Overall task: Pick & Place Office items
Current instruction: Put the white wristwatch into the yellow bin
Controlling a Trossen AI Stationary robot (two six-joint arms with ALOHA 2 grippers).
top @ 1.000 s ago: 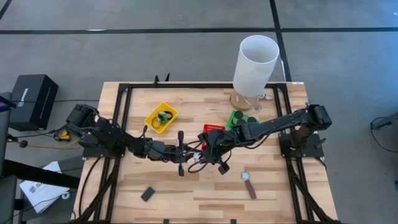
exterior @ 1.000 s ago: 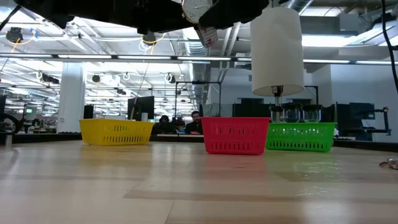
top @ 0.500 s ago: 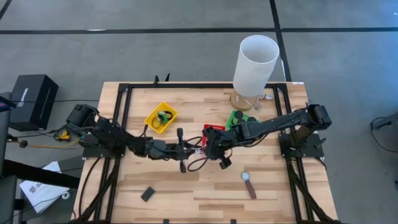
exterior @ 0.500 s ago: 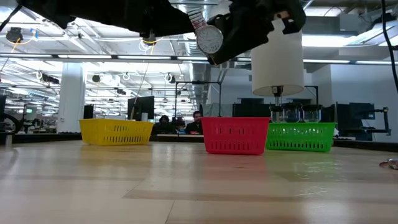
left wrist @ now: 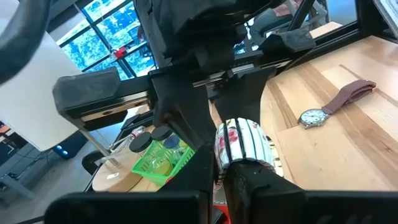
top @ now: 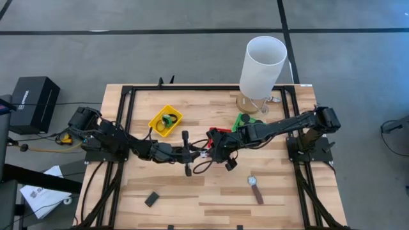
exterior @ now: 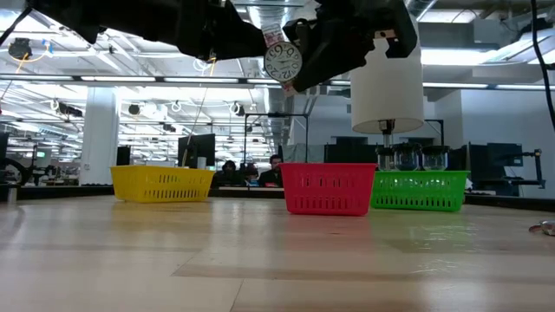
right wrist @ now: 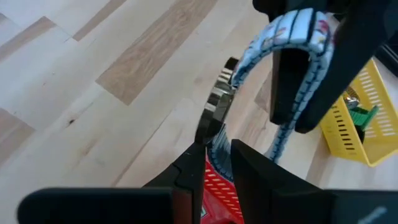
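A watch with a white face (exterior: 282,61) and a pale striped strap (left wrist: 239,144) hangs in the air between my two grippers, above the near left side of the red basket (top: 221,133). My left gripper (top: 193,153) reaches in from the left, shut on the strap. My right gripper (top: 213,149) slants down from the right, closed on the strap beside the watch case (right wrist: 216,112). A brown-strapped watch (top: 255,190) and a flat black rectangle (top: 152,199) lie on the table near its front edge. My left gripper pinches the arched part of the striped strap (left wrist: 244,155) between its two fingers, coming in about level from the table's left. The strap bows over its finger (right wrist: 300,81), clear of the table. My right gripper pinches the strap just below the case (right wrist: 216,144) between its two fingers (right wrist: 252,163), slanting down from the table's right. The case stands on edge beyond the fingertips, its face toward the table's near edge. The watch is lifted clear.
The yellow basket (top: 165,120) holds a green ring; the green basket (top: 246,121) holds black cylinders. A tall white cylinder (top: 262,64) stands at the far right. Open wood lies along the near side, apart from the brown watch and the black rectangle.
My right gripper has tipped and rolled at the wrist while staying nearly in place. The watch has turned with it: its face, already in sight a second ago in the low view, still looks toward the near edge and sits a little lower. Both grips have stayed on the strap.
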